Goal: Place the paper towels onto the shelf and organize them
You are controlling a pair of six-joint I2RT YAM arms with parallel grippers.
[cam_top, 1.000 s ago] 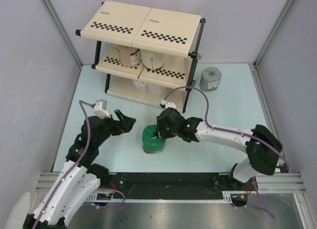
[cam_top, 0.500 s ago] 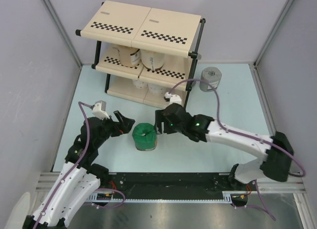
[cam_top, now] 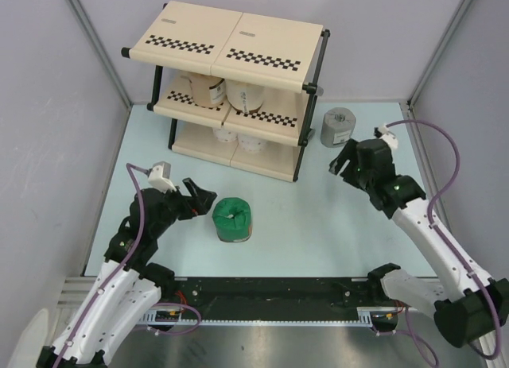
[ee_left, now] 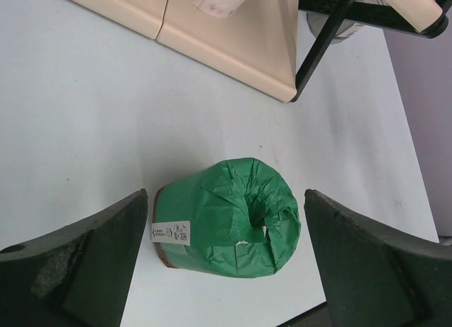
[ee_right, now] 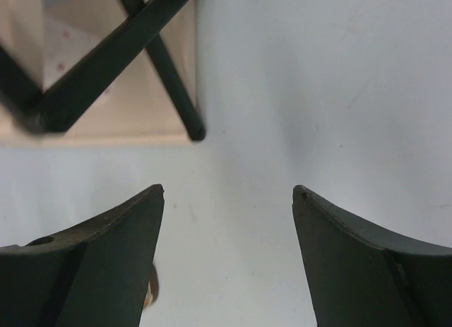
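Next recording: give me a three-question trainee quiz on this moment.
1. True or false: the green roll sits on the shelf.
2. Which roll stands on the table to the right of the shelf? A white roll, B grey roll, C tan roll.
3. Which gripper has the green roll just ahead of its open jaws?
Key: 1 false, it stands on the table; 2 B; 3 the left gripper.

Left gripper [cam_top: 202, 195]: jaws spread wide, arm folded, held well above the table. Right gripper [cam_top: 343, 163]: jaws apart, arm stretched forward.
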